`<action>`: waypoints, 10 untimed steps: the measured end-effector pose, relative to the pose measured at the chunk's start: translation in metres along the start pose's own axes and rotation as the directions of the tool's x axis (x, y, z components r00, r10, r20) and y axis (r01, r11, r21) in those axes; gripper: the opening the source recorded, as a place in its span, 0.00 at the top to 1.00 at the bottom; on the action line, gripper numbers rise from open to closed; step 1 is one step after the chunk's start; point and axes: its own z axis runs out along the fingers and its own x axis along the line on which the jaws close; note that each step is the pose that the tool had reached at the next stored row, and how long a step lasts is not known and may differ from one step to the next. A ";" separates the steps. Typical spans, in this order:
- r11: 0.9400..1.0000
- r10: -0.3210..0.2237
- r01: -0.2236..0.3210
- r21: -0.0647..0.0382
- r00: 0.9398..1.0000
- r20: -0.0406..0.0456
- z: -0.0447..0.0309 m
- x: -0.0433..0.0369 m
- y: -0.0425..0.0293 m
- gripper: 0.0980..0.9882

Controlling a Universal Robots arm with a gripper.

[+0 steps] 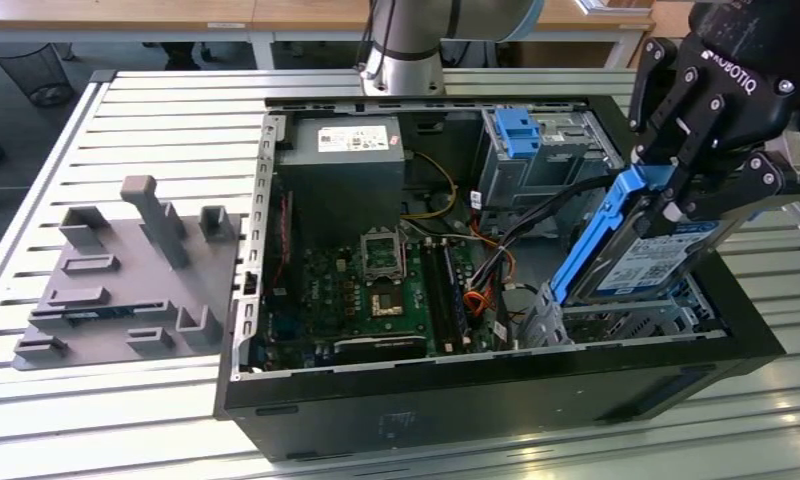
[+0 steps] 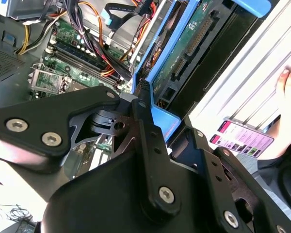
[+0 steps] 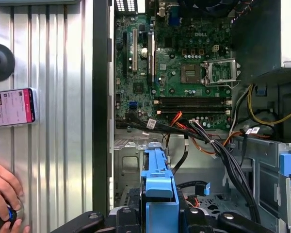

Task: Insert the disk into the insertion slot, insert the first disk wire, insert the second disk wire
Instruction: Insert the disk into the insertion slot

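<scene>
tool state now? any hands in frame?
Tool: shut on the disk, tilted, lower end at the slot.
Person's hand: on the table; whether it holds anything cannot be told.

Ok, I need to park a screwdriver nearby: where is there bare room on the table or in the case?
Free: the slatted table around the grey fixture, up to the computer case. Crowded: inside it, cables run beside the insertion slot, where the gripper holds the disk tilted. A phone and a hand occupy slats beside the case.
</scene>
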 end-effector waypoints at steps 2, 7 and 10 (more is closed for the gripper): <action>1.000 0.000 0.000 0.000 1.000 0.000 0.0016 0.0000 0.0000 0.70; 1.000 0.000 0.000 -0.001 1.000 0.000 0.0044 0.0000 -0.0001 0.70; 1.000 0.000 0.000 -0.001 1.000 0.000 0.0054 0.0000 -0.0001 0.70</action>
